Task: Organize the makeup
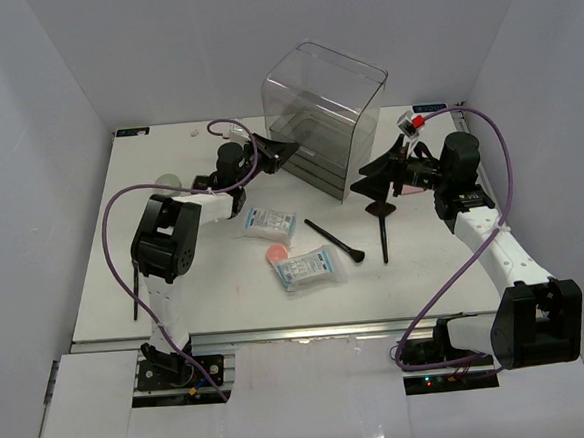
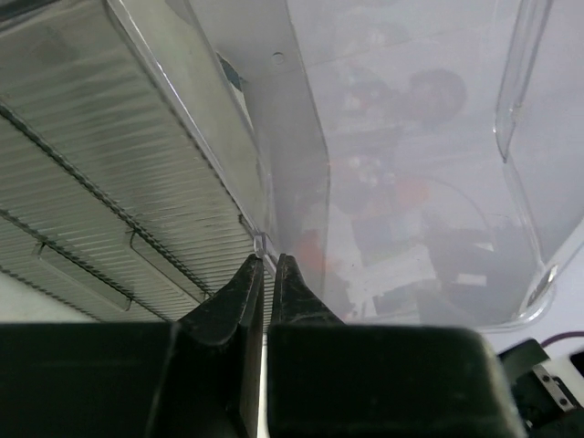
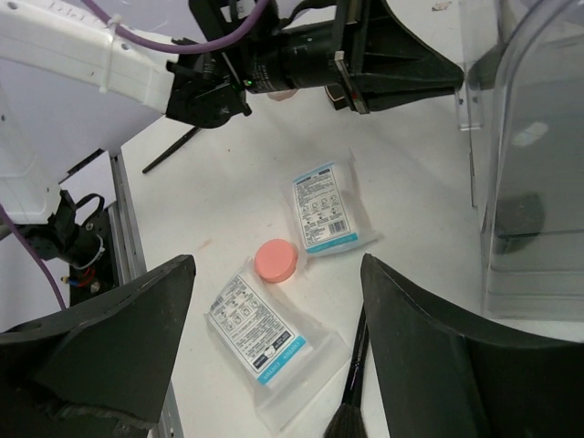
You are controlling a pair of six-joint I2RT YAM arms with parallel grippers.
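Note:
Two white-blue sachets (image 1: 268,221) (image 1: 305,268) lie mid-table with a pink round puff (image 1: 276,252) between them. A thin black brush (image 1: 336,241) lies right of them, and a fan-headed brush (image 1: 383,233) lies beyond it. Another black brush (image 1: 135,295) rests at the left edge. My left gripper (image 1: 279,152) is shut, its tips (image 2: 265,260) up against a small clear tab on the clear box (image 2: 137,164). My right gripper (image 1: 367,179) hangs open above the table. In its wrist view the sachets (image 3: 324,208) (image 3: 260,328), puff (image 3: 276,260) and brush (image 3: 354,365) lie below its fingers.
The clear box with grey drawers (image 1: 325,111) stands at the back centre, between the two grippers. A pale round pad (image 1: 169,180) lies at the back left beside the left arm. The left arm's purple cable (image 1: 121,206) loops above the table's left side.

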